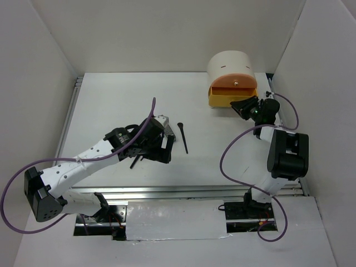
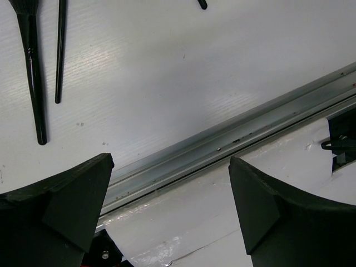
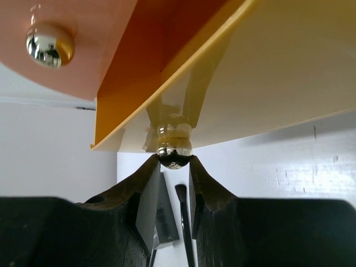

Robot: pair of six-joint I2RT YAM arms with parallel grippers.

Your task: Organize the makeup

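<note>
My left tool (image 2: 169,164), released, hovers by thin black brushes (image 2: 32,72); my right tool (image 3: 174,160) grips the chrome ball knob (image 3: 174,150) of the yellow plastic drawer (image 3: 267,72), opened to receive them.

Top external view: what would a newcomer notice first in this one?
The cream round-topped box stands at the far right of the table, its yellow drawer pulled out. The right gripper pinches that drawer's shiny knob. Mid-table, the left gripper hangs open near thin black brushes.
</note>
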